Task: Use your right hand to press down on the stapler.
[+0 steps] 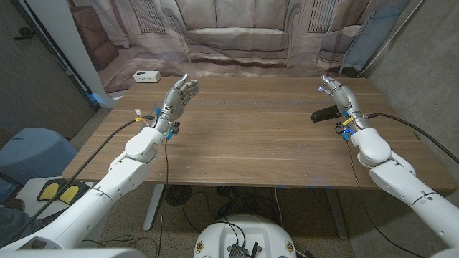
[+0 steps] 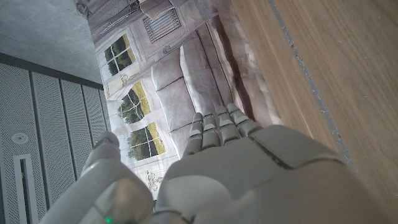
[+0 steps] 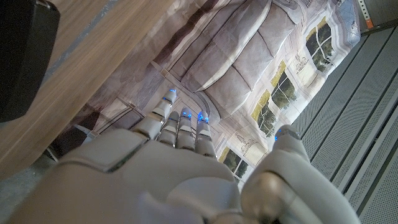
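Head view: long wooden table (image 1: pixel 244 136) under both arms, backdrop printed with a sofa and windows (image 1: pixel 237 32) hanging behind it. Small black stapler (image 1: pixel 327 113) lying flat near the table's right edge, just beside the right hand (image 1: pixel 338 94) on its inner side, apart from it so far as can be told. Right hand raised on its edge, fingers straight and released, grasping nothing. Left hand (image 1: pixel 179 97) up near the far left of the table, fingers likewise extended and apart, holding nothing. White box resting at the far left corner. Left wrist view: palm side of the left hand (image 2: pixel 249 168), fingers reaching toward the backdrop, nothing between them, wood grain running alongside. Right wrist view: palm side of the right hand (image 3: pixel 168 168) with fingers straight and unclenched, dark rounded body of the stapler (image 3: pixel 22 59) sitting on the wood to one side. Judged a rigid, fairly light tool with a sprung top arm: likely to skid or tip if pushed off-centre, so best pressed from straight above on the front of the top arm, palm or fingertips flat. Matte black, low and elongated; finer detail too small to tell.
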Tool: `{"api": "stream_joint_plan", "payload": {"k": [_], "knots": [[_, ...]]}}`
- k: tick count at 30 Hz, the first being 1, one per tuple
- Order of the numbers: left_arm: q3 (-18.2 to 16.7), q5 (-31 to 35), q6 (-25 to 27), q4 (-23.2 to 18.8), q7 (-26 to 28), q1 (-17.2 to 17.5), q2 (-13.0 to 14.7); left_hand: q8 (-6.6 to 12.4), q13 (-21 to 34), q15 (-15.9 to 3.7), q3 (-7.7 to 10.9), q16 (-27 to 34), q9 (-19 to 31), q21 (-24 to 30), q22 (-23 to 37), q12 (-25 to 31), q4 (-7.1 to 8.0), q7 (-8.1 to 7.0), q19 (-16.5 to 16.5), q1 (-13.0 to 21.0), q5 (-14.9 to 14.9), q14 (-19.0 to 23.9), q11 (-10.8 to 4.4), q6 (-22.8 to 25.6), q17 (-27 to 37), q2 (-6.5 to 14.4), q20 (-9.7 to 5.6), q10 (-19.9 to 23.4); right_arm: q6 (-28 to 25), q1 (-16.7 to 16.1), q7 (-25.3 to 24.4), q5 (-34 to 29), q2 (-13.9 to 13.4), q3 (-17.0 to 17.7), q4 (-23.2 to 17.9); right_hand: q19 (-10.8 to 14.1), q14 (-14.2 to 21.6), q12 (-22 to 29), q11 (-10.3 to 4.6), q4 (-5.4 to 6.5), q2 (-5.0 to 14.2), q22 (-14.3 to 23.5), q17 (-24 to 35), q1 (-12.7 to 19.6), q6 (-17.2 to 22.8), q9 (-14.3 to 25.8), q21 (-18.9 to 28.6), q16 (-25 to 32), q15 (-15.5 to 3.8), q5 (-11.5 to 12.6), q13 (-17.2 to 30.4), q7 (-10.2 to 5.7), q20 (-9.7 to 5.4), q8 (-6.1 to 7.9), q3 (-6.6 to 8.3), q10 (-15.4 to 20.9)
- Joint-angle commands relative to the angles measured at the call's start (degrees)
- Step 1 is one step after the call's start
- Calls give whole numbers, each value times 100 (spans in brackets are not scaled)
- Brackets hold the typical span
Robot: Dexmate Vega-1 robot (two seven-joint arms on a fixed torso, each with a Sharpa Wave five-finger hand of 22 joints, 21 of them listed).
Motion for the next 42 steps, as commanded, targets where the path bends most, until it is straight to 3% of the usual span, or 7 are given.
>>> {"api": "stream_joint_plan", "payload": {"k": [1,12,23,42], "knots": [[-50,14,-23,-8,13,21,38,-21,12,-5,8,9,19,-36,9,-12,-20,1,25,75,-5,74,3,57,29,9,11,36,-105,83,-26,-97,-92,39,103,129,114,48,-1,-20,13,10,-1,66,43,10,20,44,-10,24,24,-5,-2,47,-23,134],[-35,41,-19,0,45,20,15,-17,13,-19,5,6,19,-58,10,-18,-24,4,39,77,-6,97,5,94,30,12,19,57,-86,176,-169,-251,-115,48,312,233,230,50,-35,-26,19,10,1,79,120,11,39,79,-51,30,26,-30,-9,74,-28,164],[-42,112,-1,-64,112,6,29,-26,14,-17,2,0,20,-83,10,-21,-28,-4,43,78,-7,110,6,99,30,15,22,82,-283,182,-337,-548,-312,75,281,257,244,51,-45,-43,12,10,-2,107,250,13,31,71,-60,39,28,-70,-37,118,-30,182],[-20,142,39,-130,177,52,9,-28,15,-26,-2,-9,20,-129,12,-35,-34,-15,42,83,-8,131,12,135,30,23,31,104,-528,98,-838,-1027,-419,128,278,311,284,55,-138,-61,-8,9,-4,136,273,14,21,66,-121,57,30,-148,-65,106,-43,224]]}}
